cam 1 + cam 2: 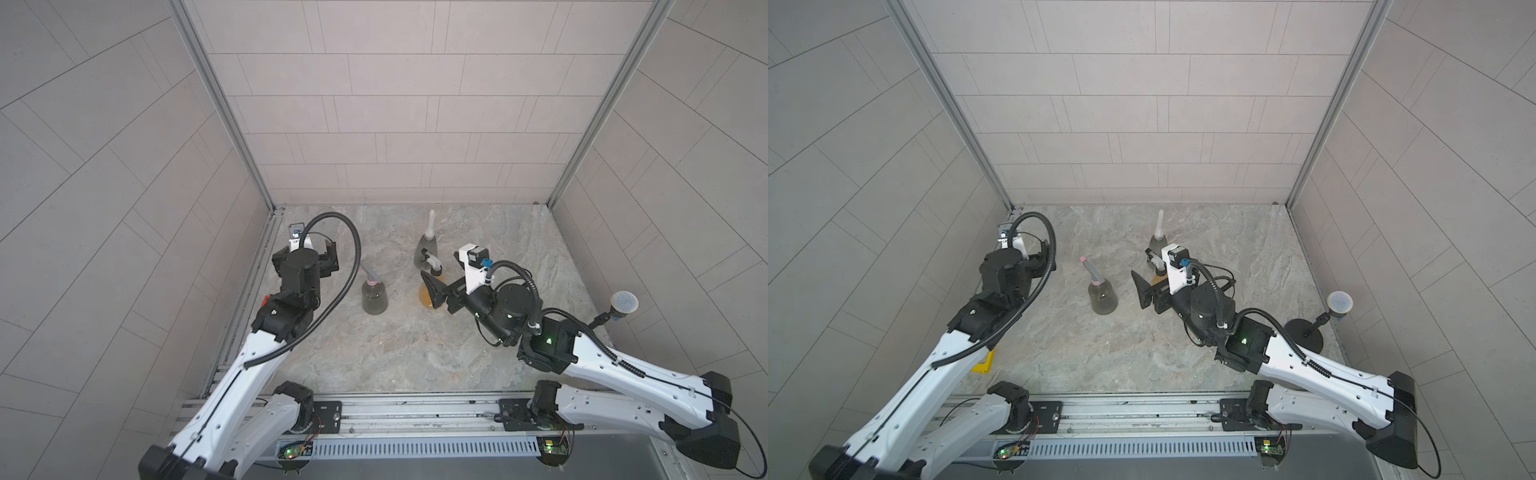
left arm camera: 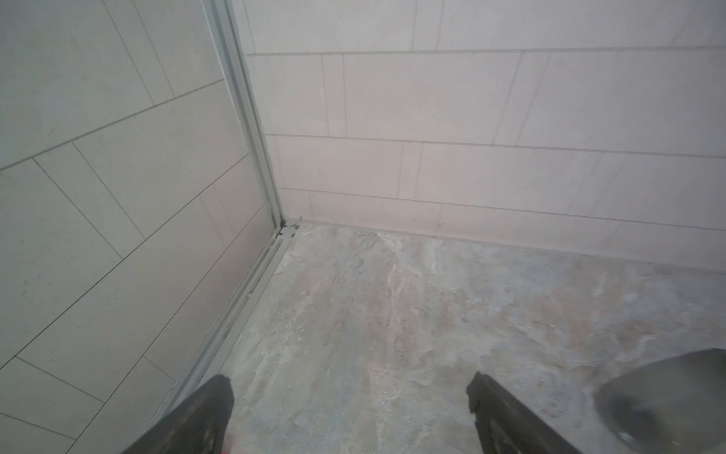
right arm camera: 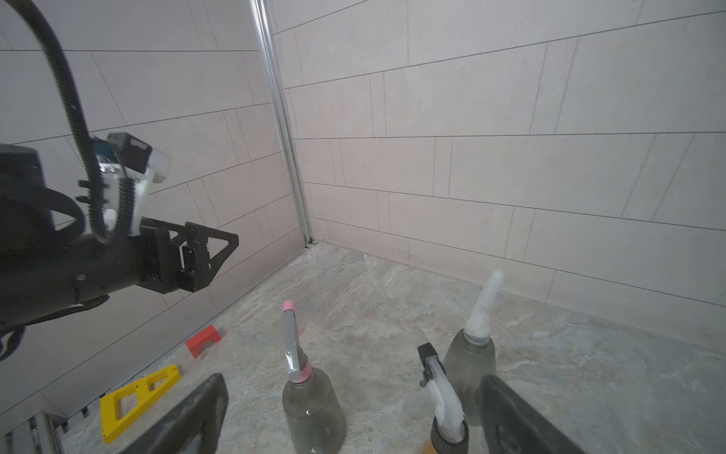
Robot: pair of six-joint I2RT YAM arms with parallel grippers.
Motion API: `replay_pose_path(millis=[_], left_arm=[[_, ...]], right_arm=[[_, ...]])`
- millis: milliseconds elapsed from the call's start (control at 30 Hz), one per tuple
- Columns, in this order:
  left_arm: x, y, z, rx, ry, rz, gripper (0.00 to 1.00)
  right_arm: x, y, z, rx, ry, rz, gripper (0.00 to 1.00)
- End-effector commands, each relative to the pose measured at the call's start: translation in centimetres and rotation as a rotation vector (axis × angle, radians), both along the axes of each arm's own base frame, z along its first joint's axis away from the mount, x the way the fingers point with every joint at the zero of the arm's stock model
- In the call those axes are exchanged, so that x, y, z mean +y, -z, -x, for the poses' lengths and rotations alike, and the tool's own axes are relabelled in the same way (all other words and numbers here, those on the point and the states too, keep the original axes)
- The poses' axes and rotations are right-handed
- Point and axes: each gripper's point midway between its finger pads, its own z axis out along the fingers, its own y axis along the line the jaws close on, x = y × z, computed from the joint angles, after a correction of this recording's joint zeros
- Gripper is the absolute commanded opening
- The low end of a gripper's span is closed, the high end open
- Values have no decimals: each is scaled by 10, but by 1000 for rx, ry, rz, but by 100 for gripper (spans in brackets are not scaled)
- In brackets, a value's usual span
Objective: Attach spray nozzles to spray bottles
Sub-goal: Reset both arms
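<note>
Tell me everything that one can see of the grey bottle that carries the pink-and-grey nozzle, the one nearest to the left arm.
The smoky grey bottle looks like translucent plastic, cone-shaped, wide at its base and narrow at the neck. It stands upright on the marbled table, by itself, and nothing grips or leans on it. A pink-and-grey spray nozzle already sits on its neck: a pink collar, a long grey head and a pink tip.

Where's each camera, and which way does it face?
Top views: overhead above the robot's base, looking down at the table; left arm and right arm show.
Left wrist: faces the far left corner; open left end effector shows.
Right wrist: faces the spray bottles; open right end effector and left arm show.
Shared: pink-topped bottle, in top views and right wrist.
</note>
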Motion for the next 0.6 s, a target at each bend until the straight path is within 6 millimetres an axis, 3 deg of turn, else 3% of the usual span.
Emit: replay_pose_path(millis=[0,100,233,333,467,567], left_arm=[[28,30,-22,11,-100,-77,100],[44,73,-22,42,-138,-199,100],[46,108,-25,39,-110,-221,100],[34,122,-39,41,-41,-202,100],[23,120,-51,3,-2,-134,100],[35,122,-47,11,-54,-107,100]], right_arm=[[-21,9,-2,26,77,18,100],[-38,8,-2,16,136,11,100],[-67,5,-8,5,247,7,100],[-92,0,-13,-11,334,6,100],[-122,-3,-21,-31,428,19,100],[-142,1,-28,-18,501,27,100]])
